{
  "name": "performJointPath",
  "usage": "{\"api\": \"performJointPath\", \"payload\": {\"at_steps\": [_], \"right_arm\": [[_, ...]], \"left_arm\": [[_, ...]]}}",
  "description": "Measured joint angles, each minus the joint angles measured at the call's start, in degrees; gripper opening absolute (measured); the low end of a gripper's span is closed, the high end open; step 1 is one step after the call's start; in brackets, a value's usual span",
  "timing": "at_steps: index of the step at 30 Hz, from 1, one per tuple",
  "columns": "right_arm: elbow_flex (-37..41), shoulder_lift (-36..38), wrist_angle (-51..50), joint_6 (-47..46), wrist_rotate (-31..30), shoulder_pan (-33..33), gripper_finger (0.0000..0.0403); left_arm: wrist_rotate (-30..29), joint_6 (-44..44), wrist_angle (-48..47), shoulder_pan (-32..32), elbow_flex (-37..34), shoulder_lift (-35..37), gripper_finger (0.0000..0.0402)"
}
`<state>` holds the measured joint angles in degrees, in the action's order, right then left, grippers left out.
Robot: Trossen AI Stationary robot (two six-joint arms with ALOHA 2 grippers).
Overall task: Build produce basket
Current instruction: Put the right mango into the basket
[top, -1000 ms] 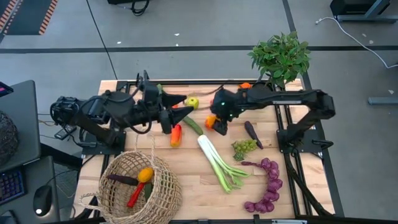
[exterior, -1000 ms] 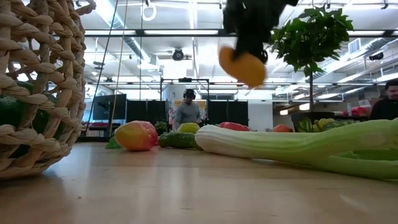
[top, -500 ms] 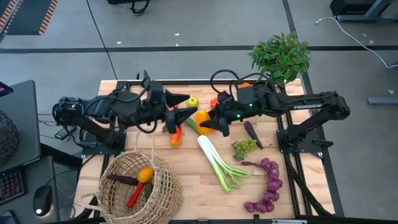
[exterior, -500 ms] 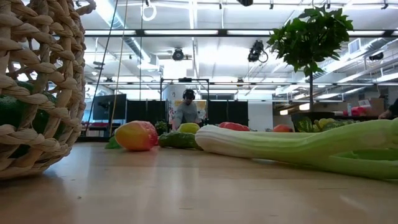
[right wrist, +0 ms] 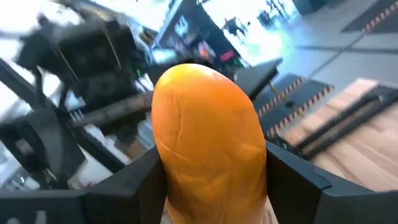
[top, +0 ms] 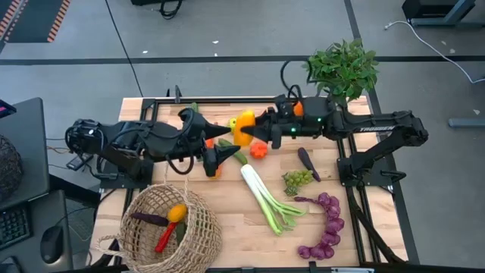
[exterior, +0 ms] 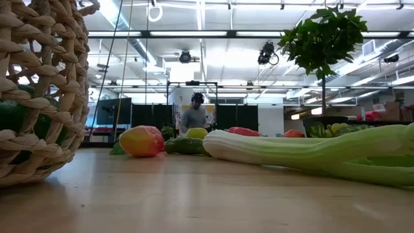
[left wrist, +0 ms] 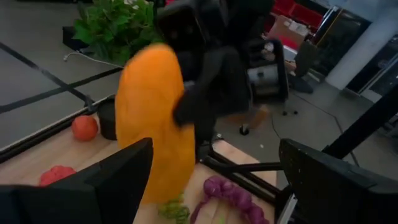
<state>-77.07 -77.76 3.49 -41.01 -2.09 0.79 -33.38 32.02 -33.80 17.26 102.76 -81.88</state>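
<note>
Orange pepper (top: 243,127), now higher, between right gripper (top: 255,129) fingers.

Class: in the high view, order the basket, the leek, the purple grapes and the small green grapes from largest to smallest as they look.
1. basket
2. leek and purple grapes: similar length, too close to rank
3. green grapes

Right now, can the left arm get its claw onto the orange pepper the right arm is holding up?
Probably yes. The right claw holds the orange pepper above the table's back part, and the left claw stands open right beside it, facing it. Nothing shows between them.
</note>
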Motion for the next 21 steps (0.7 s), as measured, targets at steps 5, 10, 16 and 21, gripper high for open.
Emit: {"api": "performJointPath", "payload": {"at_steps": [5, 10, 16, 21], "right_arm": [[0.0, 0.4, 0.1, 0.5, 1.6, -0.3, 0.0231], [0.0, 0.5, 3.2, -0.7, 2.1, 0.4, 0.0231], [0.0, 0.2, 6.2, 1.3, 0.6, 0.4, 0.0231], [0.0, -1.1, 7.8, 2.3, 0.8, -0.6, 0.0231]], "left_arm": [[-6.3, -4.2, -6.4, 0.0, 0.0, 0.3, 0.0355], [-6.9, -2.6, -9.7, 0.0, 0.0, 0.1, 0.0355], [-6.9, 1.8, -6.5, -1.1, 0.0, -0.4, 0.0355], [-6.9, 1.4, -4.6, -1.1, 0.0, -1.6, 0.0355]]}}
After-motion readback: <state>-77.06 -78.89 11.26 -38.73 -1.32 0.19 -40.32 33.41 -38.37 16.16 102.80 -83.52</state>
